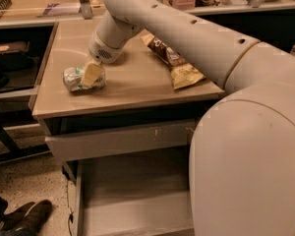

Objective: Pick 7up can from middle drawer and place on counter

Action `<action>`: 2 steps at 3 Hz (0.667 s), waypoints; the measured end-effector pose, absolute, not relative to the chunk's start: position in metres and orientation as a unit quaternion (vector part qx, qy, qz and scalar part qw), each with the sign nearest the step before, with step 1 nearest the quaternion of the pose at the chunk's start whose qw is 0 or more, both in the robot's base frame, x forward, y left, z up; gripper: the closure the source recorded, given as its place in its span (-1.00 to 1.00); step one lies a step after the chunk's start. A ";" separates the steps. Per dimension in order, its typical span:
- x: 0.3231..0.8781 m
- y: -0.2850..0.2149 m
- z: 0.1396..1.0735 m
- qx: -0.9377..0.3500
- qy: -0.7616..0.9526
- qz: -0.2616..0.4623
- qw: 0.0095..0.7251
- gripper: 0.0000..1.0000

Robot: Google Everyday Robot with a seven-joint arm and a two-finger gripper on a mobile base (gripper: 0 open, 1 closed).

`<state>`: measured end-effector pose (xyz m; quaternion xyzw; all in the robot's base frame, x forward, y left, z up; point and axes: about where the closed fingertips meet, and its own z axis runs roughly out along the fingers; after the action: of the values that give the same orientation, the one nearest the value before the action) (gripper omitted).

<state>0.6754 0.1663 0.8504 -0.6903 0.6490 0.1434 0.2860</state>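
The 7up can, silver-white with green marks and crumpled sides, lies on its side on the left part of the counter. My gripper reaches down from the big white arm and is opening at the can's right end; one pale finger crosses the can's front. The can rests on the counter top. The middle drawer stands pulled open below, its flat grey floor bare.
A yellow-brown chip bag lies on the counter's right half. A grey drawer front with pale scratches sits just under the counter. A long pale ledge with posts runs behind. Dark shoes are on the floor at lower left.
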 end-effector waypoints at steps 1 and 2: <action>0.675 0.166 0.850 -0.690 0.649 0.143 0.286 0.16; 0.675 0.166 0.850 -0.690 0.649 0.143 0.286 -0.31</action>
<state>0.6753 0.1664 0.8504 -0.6903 0.6490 0.1434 0.2860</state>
